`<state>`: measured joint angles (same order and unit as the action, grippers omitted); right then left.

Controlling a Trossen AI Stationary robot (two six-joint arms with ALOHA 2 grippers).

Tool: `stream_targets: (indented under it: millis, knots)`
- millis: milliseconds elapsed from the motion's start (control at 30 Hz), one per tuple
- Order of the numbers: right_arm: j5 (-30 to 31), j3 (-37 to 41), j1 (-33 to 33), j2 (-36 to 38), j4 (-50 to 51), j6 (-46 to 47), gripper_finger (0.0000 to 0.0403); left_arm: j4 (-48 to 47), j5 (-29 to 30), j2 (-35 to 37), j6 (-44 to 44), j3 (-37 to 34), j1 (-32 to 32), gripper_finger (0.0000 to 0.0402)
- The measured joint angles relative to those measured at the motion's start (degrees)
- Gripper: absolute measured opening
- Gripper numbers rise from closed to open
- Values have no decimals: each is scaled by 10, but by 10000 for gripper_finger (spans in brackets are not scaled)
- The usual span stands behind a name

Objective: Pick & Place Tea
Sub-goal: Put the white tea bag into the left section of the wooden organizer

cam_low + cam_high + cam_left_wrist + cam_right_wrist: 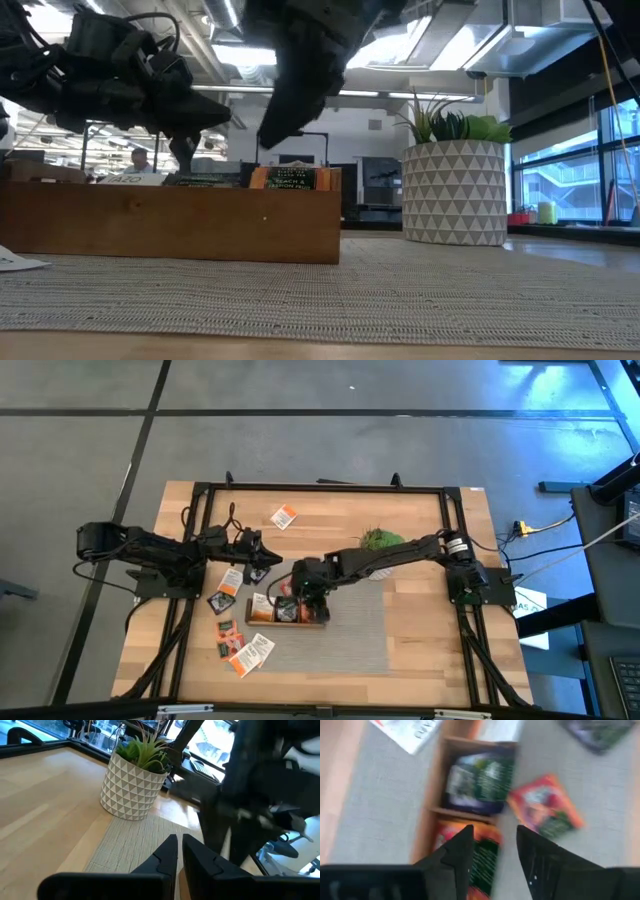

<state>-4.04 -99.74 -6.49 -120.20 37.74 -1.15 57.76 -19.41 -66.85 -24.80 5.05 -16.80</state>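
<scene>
Wooden planks are forming the table [420, 640], with a grey woven mat [360, 630] being spread over its middle. At the left, the left gripper [262, 552] is being held above the table's left half, and its fingers [167, 852] are being kept nearly together with nothing between them. Below it, loose tea sachets [240, 650] are lying scattered on the wood and the mat's edge, and one more sachet [284, 516] is lying apart near the far edge. Further right, the wooden tray [290, 622] is being occupied by sachets: a dark one [480, 780] in one compartment and an orange one [485, 855] in the next. The right gripper [312, 600] is being held just over that tray, its fingers [457, 855] being spread apart and gripping nothing. A red-orange sachet [545, 805] is lying beside the tray. Further right still, the potted plant [380, 540] is standing near the right arm.
</scene>
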Motion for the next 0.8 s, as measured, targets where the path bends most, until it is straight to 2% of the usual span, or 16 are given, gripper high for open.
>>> stream_targets:
  millis: [167,333,600,800]
  knots:
    - [9,-1,22,26,29,-37,158,-37,0,0,3,0,-1,26]
    - [10,6,63,28,3,-54,158,-92,26,0,33,0,-14,28]
    - [28,84,151,32,-206,-83,158,-118,70,0,35,0,-60,25]
    - [56,124,212,31,-375,-36,158,-120,70,0,31,0,-108,28]
